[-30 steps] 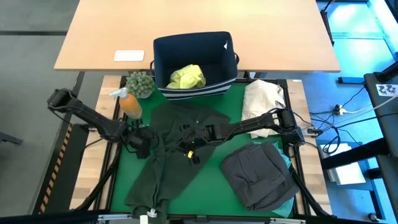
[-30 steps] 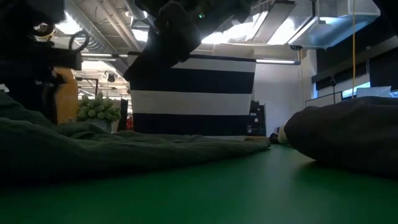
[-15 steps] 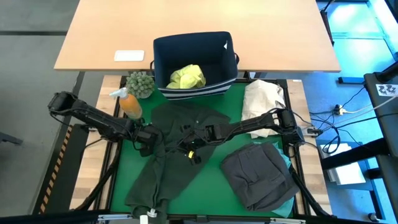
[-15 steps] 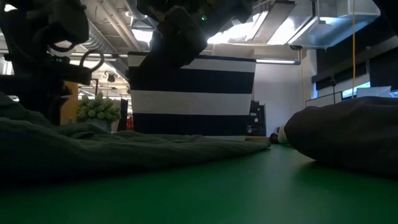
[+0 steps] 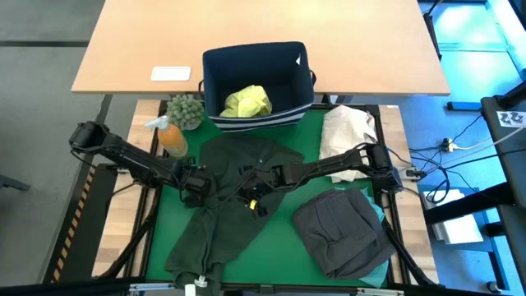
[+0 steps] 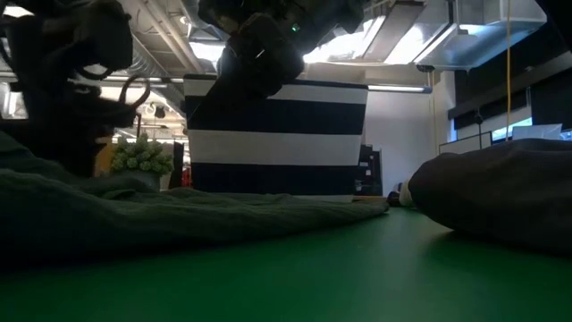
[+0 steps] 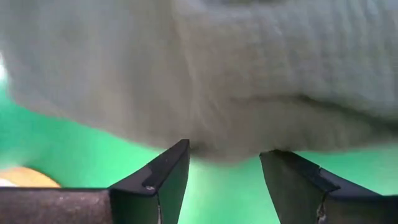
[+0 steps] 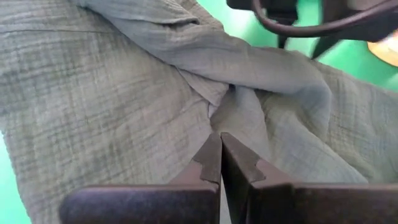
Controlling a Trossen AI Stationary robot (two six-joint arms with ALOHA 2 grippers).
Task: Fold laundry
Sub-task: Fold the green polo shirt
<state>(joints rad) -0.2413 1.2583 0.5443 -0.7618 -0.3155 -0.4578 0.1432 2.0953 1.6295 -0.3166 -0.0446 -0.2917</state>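
Observation:
A dark olive-black garment (image 5: 220, 234) lies spread on the green mat (image 5: 275, 247), left of centre. My right gripper (image 5: 251, 196) is over its middle, shut and empty. At the garment's left edge my left gripper (image 5: 200, 182) stands open. In the left wrist view its fingers (image 7: 171, 168) flank the hem (image 7: 224, 146), and I cannot tell whether they touch it. A folded charcoal grey garment (image 5: 339, 230) rests on a turquoise one (image 5: 380, 215) at the right. A yellow-green shirt (image 5: 246, 100) lies in the navy bin (image 5: 215, 70). My right gripper hovers above the middle of the dark garment with its two fingers shut and empty, slanting down from the table's right. Creases run together below the fingertips. The cloth lies below them on the mat.
A cream cloth bundle (image 5: 347, 131) lies at the far right of the mat. An orange bottle (image 5: 172, 140) and a small green plant (image 5: 186, 111) stand at the far left, close to my left arm. The navy bin sits at the far edge.
My left gripper has moved slightly down at the dark garment's left edge. The garment has kept its place.

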